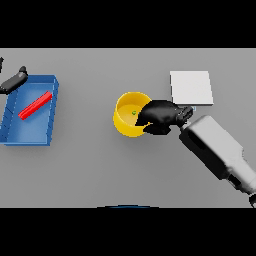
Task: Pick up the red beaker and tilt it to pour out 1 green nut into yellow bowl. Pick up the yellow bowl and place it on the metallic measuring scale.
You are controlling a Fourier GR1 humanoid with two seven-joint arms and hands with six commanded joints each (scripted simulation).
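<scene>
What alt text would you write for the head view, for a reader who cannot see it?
The right robot hand grips the rim of a round yellow bowl holding one small green nut, beside a flat square metallic scale. Far left, a red beaker lies in a blue tray, with the left robot hand at its corner.

Hidden and cropped parts, head view

The right hand (159, 116) covers the right rim and part of the inside of the yellow bowl (129, 120); whether its fingers grip the wall cannot be told. The green nut (133, 112) is only a speck, its shape unreadable. The left hand (13, 81) is cut off by the left edge, fingers unclear. The right forearm runs off the right edge
</scene>
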